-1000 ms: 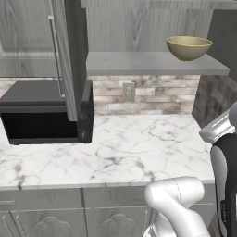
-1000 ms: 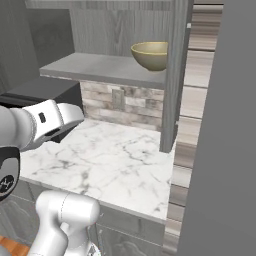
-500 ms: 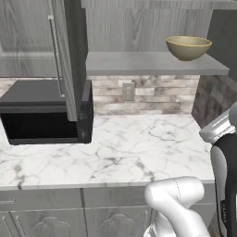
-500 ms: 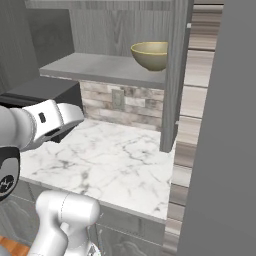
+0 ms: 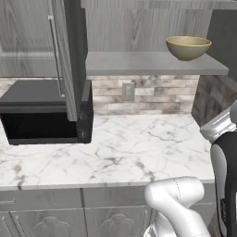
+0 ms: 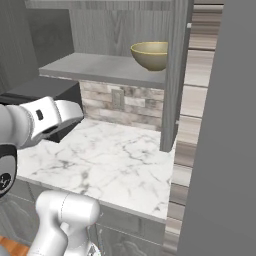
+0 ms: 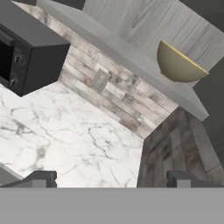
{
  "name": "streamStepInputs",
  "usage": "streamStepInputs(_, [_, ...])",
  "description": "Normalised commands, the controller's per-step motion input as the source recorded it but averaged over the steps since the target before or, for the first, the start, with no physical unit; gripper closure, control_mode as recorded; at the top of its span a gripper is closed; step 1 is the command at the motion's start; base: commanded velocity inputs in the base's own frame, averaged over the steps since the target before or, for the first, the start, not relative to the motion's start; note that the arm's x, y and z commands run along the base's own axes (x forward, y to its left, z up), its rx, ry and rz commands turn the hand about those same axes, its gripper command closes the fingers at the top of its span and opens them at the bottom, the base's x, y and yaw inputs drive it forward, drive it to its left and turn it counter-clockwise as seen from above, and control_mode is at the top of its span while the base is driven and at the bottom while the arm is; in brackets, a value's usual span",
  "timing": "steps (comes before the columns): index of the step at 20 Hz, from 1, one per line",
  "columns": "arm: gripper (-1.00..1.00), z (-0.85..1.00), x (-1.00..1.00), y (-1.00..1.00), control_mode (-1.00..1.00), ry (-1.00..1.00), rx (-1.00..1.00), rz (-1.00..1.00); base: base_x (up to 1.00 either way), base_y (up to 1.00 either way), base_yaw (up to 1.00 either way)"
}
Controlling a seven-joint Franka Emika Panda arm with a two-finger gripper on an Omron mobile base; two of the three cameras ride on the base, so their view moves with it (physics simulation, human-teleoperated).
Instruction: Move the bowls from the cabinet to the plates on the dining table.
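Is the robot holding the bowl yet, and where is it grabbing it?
No, nothing is held. The gripper is open and empty, and the bowl sits apart on the cabinet shelf.

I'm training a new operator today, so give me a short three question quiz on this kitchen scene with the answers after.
1. True or false: the olive-tan ceramic bowl sits on the plain grey cabinet shelf.
2. What stands left of the shelf, on the white grey-veined marble counter? A black microwave, B kettle, C toaster.
3. Fill in: the pincer is ____.

Key: 1 true. 2 A, the black microwave. 3 open, with nothing between its tips.
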Motion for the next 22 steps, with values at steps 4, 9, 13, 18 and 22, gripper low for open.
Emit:
streamStepInputs(4, [-1.00, 0.30, -0.09, 0.00, -1.00, -0.02, 0.00, -0.05, 0.00, 0.00, 0.00])
streamStepInputs(9, [-1.00, 0.25, -0.07, 0.00, -1.00, -0.02, 0.00, -0.04, 0.00, 0.00, 0.00])
streamStepInputs(13, [-1.00, 0.20, 0.00, 0.00, -1.00, -0.01, 0.00, 0.00, 0.00, 0.00, 0.00])
streamStepInputs(18, [-1.00, 0.18, 0.00, 0.00, -1.00, -0.01, -0.01, 0.00, 0.00, 0.00, 0.00])
streamStepInputs(22, [-1.00, 0.13, 0.02, 0.00, -1.00, -0.03, -0.05, 0.00, 0.00, 0.00, 0.00])
